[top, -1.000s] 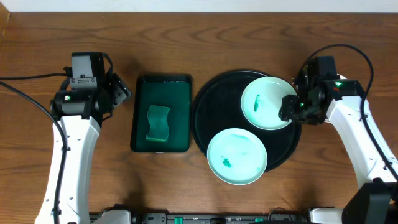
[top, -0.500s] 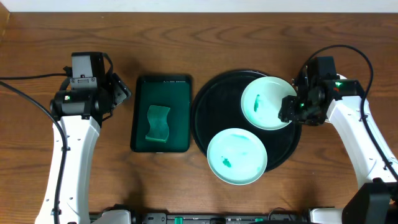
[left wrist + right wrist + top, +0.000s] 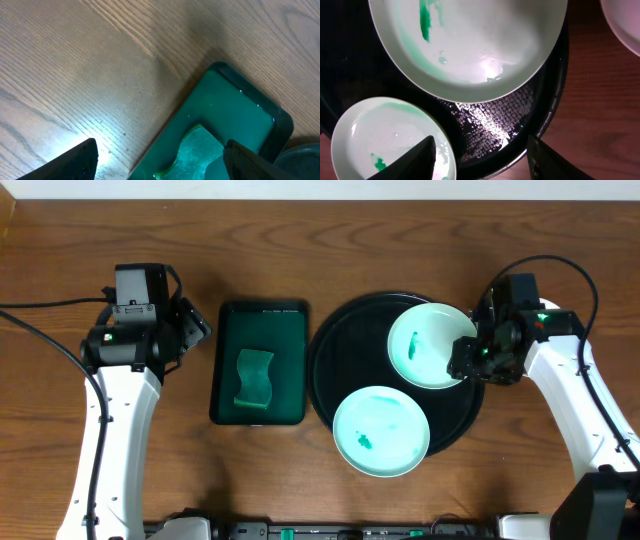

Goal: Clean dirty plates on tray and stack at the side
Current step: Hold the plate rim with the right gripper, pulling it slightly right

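Surface: brown wooden table (image 3: 330, 240), grain running lengthwise, an arm at each end.

Round black tray (image 3: 335, 370): right of centre. It holds two plates. The upper plate (image 3: 425, 345) lies toward the tray's far right side. The lower plate (image 3: 380, 430) sits at the near side and overhangs the rim. The two are close, but contact cannot be confirmed from above.

Dark green rectangular tray (image 3: 225, 395): just left of the round one. One wavy-edged green sponge (image 3: 254, 377) lies in it.

Right gripper (image 3: 485, 162): at the upper plate's right edge. Jaws stand apart with only tray floor between them.

Left gripper (image 3: 160, 165): over the wood at the rectangular tray's far-left corner. Jaws spread wide, holding nothing.

Right wrist view only:
- The round tray's floor is textured and glistens wet.
- The upper plate carries a green streak and droplets.
- The lower plate carries green smears.
- A pale curved edge (image 3: 625, 25) lies on the wood past the tray rim, with too little shown to identify it.

Left wrist view only: the sponge's end lies near the rectangular tray's corner.
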